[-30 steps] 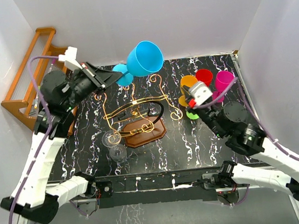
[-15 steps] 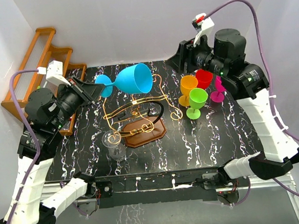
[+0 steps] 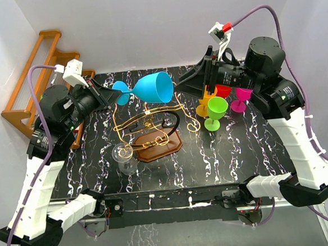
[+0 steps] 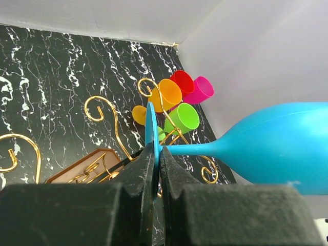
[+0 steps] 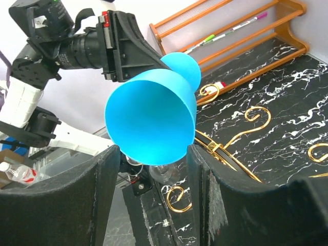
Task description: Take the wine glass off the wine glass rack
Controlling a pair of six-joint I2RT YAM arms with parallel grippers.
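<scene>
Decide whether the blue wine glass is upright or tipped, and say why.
Tipped sideways: the blue wine glass is held stem-horizontal above the wine glass rack, its foot pinched by the left gripper.

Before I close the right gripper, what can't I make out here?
- Right wrist: the bowl of the blue wine glass hides its own stem and foot.
- Left wrist: the bowl's mouth runs off the right edge.
- Top external: the right gripper overlaps the bowl, so whether they touch is unclear.

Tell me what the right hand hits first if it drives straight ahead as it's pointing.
Likely the open bowl of the blue wine glass, held sideways by the left hand; depth unclear.
</scene>
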